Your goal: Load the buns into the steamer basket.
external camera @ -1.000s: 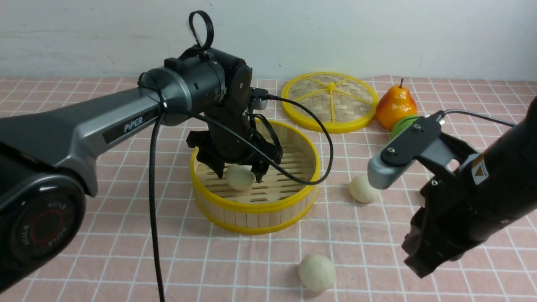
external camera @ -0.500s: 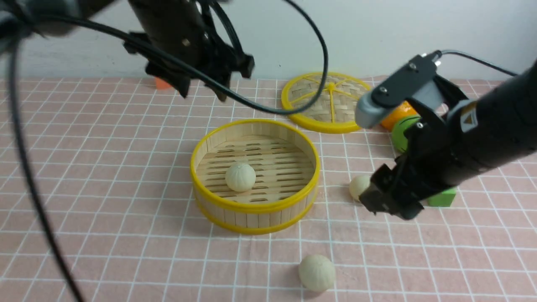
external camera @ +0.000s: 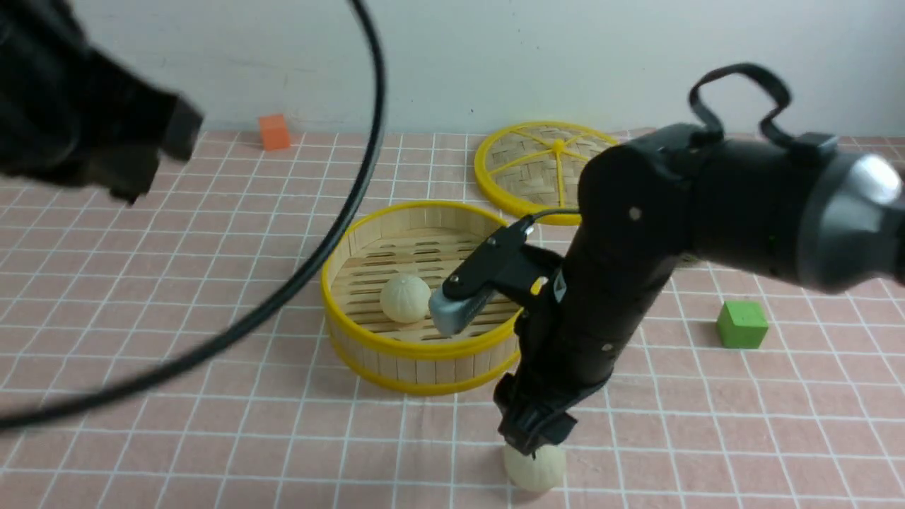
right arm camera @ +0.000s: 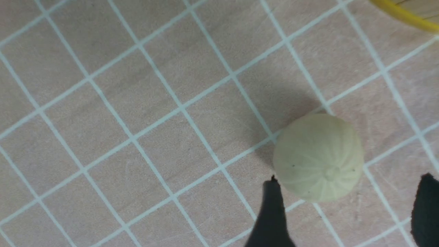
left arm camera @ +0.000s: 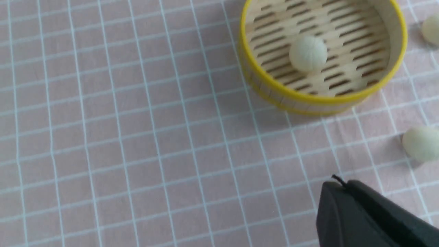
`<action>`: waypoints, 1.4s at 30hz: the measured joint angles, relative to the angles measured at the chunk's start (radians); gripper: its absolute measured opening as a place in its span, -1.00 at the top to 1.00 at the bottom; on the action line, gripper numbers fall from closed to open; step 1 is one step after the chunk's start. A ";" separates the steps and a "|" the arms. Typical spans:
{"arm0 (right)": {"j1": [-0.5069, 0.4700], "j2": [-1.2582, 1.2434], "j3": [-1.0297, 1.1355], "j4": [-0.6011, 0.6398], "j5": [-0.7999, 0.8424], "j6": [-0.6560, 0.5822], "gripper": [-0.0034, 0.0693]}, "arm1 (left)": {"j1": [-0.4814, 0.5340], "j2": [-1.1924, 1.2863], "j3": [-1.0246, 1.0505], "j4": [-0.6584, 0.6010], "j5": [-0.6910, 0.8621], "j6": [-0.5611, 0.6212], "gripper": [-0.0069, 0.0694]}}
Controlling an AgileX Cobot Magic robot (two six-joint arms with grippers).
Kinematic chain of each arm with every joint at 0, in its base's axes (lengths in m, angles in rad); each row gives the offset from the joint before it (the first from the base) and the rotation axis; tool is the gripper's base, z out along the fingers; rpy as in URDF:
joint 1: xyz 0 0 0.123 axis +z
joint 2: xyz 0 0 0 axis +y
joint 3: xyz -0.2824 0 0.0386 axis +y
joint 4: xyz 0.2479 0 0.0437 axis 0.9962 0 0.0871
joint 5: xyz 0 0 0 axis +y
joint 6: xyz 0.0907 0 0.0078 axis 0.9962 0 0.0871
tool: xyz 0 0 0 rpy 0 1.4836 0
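Note:
The steamer basket (external camera: 396, 348) stands mid-table with one bun (external camera: 405, 298) lying on its slatted floor; both also show in the left wrist view, basket (left arm camera: 260, 78) and bun (left arm camera: 308, 54). A second bun (external camera: 535, 468) lies on the cloth in front of the basket. My right gripper (external camera: 534, 440) hangs open just above it; in the right wrist view the bun (right arm camera: 319, 157) sits just beyond the spread fingertips of that gripper (right arm camera: 349, 180). The third bun (left arm camera: 431, 29) lies right of the basket, hidden by my right arm in the front view. My left gripper (external camera: 138, 166) is raised at the far left, shut and empty (left arm camera: 343, 187).
The woven yellow-rimmed lid (external camera: 555, 170) lies behind the basket. A green cube (external camera: 742, 324) sits at the right and an orange cube (external camera: 273, 131) at the back left. The left arm's cable arcs across the left half of the front view.
My left arm let go of the bun in the basket, then rose and pulled back to the upper left. My right arm swung from the right-hand bun to above the near bun.

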 joint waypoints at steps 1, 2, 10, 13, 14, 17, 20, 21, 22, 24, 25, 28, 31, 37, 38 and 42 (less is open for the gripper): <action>0.000 0.021 0.000 0.002 0.000 0.002 -0.46 | 0.000 -0.051 0.063 0.000 -0.001 -0.002 0.85; 0.000 0.025 0.000 0.003 0.000 0.003 -0.46 | 0.000 -0.061 0.075 0.000 -0.002 -0.002 0.85; 0.000 0.141 -0.004 0.015 -0.015 0.042 -0.36 | 0.000 -0.450 0.483 -0.005 -0.069 -0.030 0.85; 0.000 0.146 -0.008 -0.002 -0.019 0.092 0.00 | 0.000 -0.539 0.565 -0.007 -0.071 -0.044 0.85; 0.000 0.146 -0.014 -0.011 -0.014 0.103 0.14 | 0.000 -0.554 0.578 -0.007 -0.071 -0.045 0.85; 0.000 0.146 -0.073 -0.057 0.047 0.148 0.70 | 0.000 -0.608 0.621 -0.008 -0.071 -0.047 0.85; 0.000 0.146 -0.183 -0.094 0.136 0.164 0.86 | 0.000 -0.633 0.631 -0.008 -0.072 -0.049 0.85; 0.000 0.146 -0.223 -0.099 0.152 0.164 0.86 | 0.000 -0.635 0.632 -0.008 -0.074 -0.049 0.85; 0.000 0.146 -0.285 -0.103 0.164 0.165 0.86 | 0.000 -0.635 0.632 -0.008 -0.079 -0.049 0.85; 0.000 0.147 -0.377 -0.105 0.160 0.166 0.86 | 0.000 -0.635 0.632 -0.008 -0.092 -0.049 0.85; 0.000 0.148 -0.415 -0.105 0.150 0.166 0.86 | 0.000 -0.635 0.632 -0.008 -0.100 -0.049 0.85; 0.000 0.169 -0.506 -0.107 0.096 0.166 0.86 | 0.000 -0.635 0.632 -0.007 -0.123 -0.049 0.85; 0.000 0.247 -0.596 -0.115 -0.018 0.166 0.84 | 0.000 -0.635 0.633 -0.007 -0.141 -0.049 0.85; 0.000 0.371 -0.609 -0.186 -0.040 0.168 0.62 | 0.000 -0.635 0.633 -0.007 -0.134 -0.049 0.85; 0.000 0.381 -0.609 -0.202 -0.037 0.173 0.56 | 0.000 -0.635 0.633 -0.007 -0.132 -0.049 0.85; 0.000 0.398 -0.609 -0.266 -0.030 0.232 0.13 | 0.000 -0.635 0.633 -0.007 -0.124 -0.049 0.85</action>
